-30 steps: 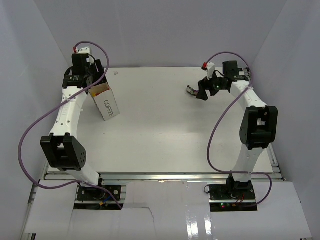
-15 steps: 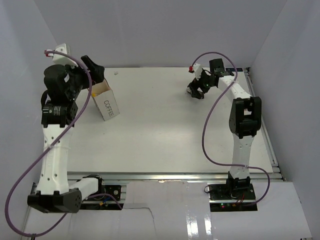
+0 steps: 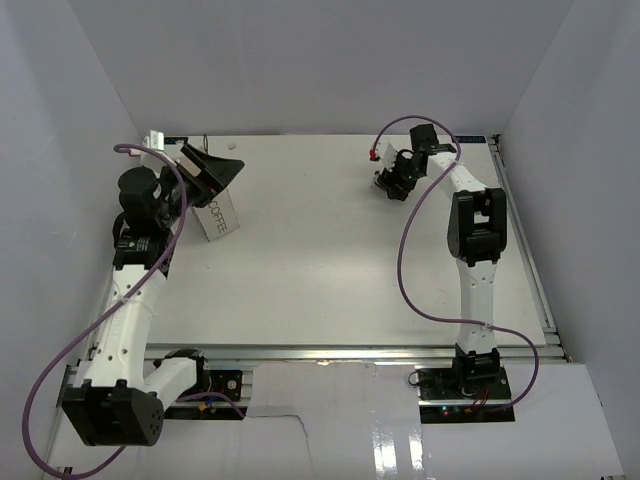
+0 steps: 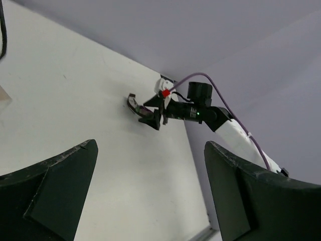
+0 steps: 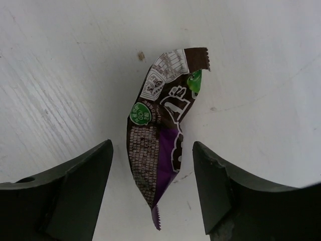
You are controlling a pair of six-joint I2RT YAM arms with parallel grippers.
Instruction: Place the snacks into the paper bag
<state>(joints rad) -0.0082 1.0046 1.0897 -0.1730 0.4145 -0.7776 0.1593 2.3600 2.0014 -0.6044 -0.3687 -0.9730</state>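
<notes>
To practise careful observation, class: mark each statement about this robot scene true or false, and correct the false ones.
1. The paper bag has COFFEE printed on its side. True.
2. The left claw grips the bag. False: its fingers are wide apart and hold nothing.
3. A brown packet lies on the table between the right claw's fingers. True.
4. The right claw is over the bag. False: it is at the far right of the table, well away from the bag.
</notes>
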